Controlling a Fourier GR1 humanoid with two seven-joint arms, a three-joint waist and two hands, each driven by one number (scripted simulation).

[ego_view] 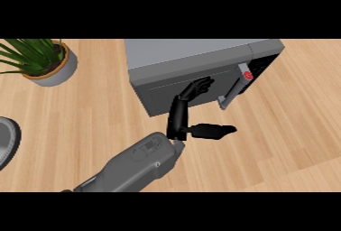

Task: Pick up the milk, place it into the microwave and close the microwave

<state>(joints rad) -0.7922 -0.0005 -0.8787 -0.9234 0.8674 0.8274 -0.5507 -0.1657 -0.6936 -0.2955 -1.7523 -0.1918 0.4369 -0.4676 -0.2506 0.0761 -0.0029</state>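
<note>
I see the wood bench [279, 135] filling the view. Big grey microwave [200, 72] sits at top centre, door shut, handle [231, 90] and red button [248, 75] on its right side. Potted plant [40, 61] at top left, well apart from it. Edge of a grey plate [6, 140] at the left border. One grey forearm comes up from below; I can't tell which arm. Its robot hand [193, 97] is released, fingers bent, tips touching the microwave door, thumb [213, 131] sticking out right. Milk not visible, so I can't tell where it is.
</note>
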